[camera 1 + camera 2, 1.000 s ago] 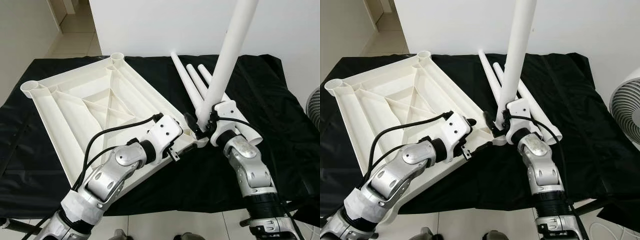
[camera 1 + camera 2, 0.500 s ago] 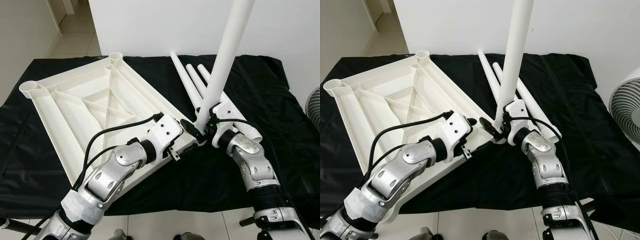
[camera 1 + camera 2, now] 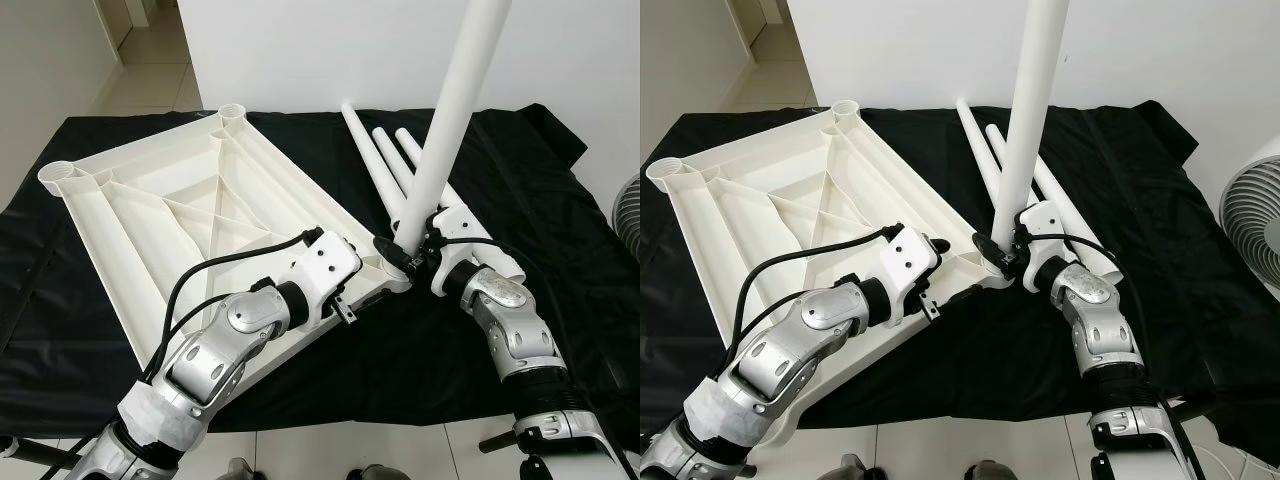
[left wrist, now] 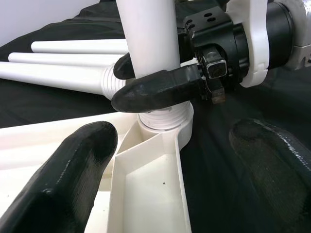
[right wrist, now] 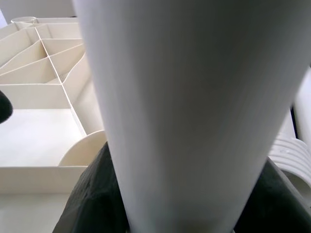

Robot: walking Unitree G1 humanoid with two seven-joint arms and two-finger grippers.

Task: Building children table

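Where pale floor tiles point(image 3: 300, 455) show at six o'clock, a black cloth point(image 3: 560, 200) begins and covers the whole work surface, reaching back to a white wall point(image 3: 320, 50) at twelve o'clock. A white fan point(image 3: 1250, 215) stands at three o'clock. On the cloth, toward nine o'clock, lies the white tabletop point(image 3: 170, 215), ribbed underside up. The left gripper point(image 4: 165, 170) sits at its right-hand corner, fingers spread wide on either side of the corner rim. In that corner socket stands a white table leg point(image 3: 455, 110), rising steeply toward twelve o'clock, its threaded end seated in the socket. The right gripper point(image 3: 405, 252) pinches the leg just above the threads, one black finger point(image 4: 155, 91) wrapped across the front. Beyond, toward one o'clock, three spare legs point(image 3: 385, 160) lie flat, side by side.
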